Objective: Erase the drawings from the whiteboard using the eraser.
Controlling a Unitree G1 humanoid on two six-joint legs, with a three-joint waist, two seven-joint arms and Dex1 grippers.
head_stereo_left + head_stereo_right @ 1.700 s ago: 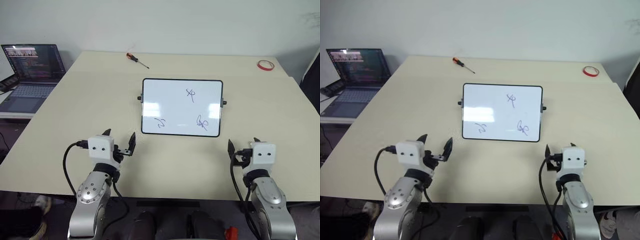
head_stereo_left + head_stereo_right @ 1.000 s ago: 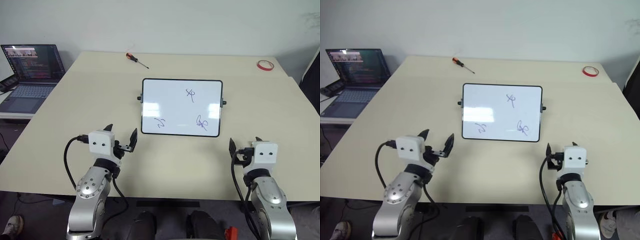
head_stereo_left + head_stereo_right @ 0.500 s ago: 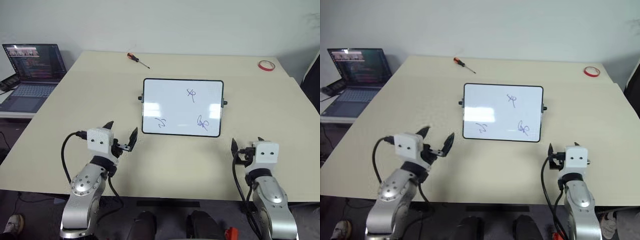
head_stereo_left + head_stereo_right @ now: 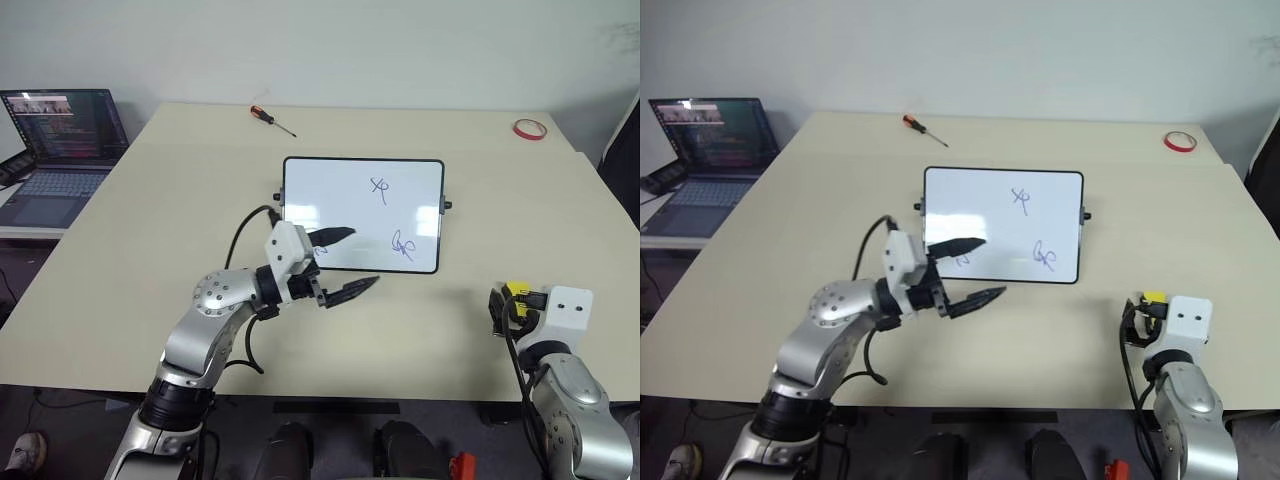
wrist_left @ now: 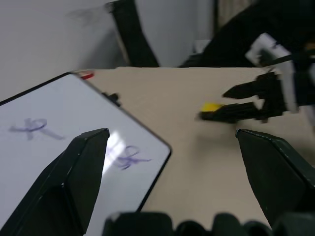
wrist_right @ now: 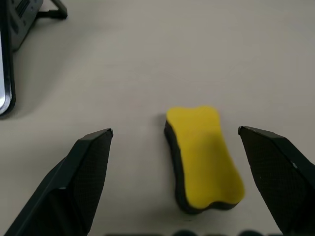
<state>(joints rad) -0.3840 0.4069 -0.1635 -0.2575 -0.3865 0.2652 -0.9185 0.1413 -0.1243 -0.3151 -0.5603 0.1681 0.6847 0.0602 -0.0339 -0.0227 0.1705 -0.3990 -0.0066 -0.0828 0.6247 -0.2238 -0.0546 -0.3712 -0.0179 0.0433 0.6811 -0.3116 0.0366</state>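
Note:
The whiteboard (image 4: 362, 214) stands mid-table, black-framed. Two blue drawings (image 4: 380, 186) (image 4: 402, 244) show on its right half. A third drawing (image 4: 320, 250) at the near left is partly covered by my left gripper (image 4: 365, 255). That gripper is open and points right above the board's near edge. The yellow eraser (image 6: 203, 157), with a dark underside, lies on the table near the right front edge. My right gripper (image 6: 175, 130) is open, with a finger on each side of the eraser and neither touching it. The eraser (image 4: 517, 290) also shows in the left eye view, just ahead of that gripper.
An open laptop (image 4: 60, 140) sits on a side table at the far left. A red-handled screwdriver (image 4: 272, 118) lies at the back of the table and a red tape ring (image 4: 530, 129) at the back right. The table's front edge runs just behind my right gripper.
My left arm has swung up and to the right, so its gripper now points right over the board's near edge. The right gripper has shifted a little right, and the eraser now shows ahead of it.

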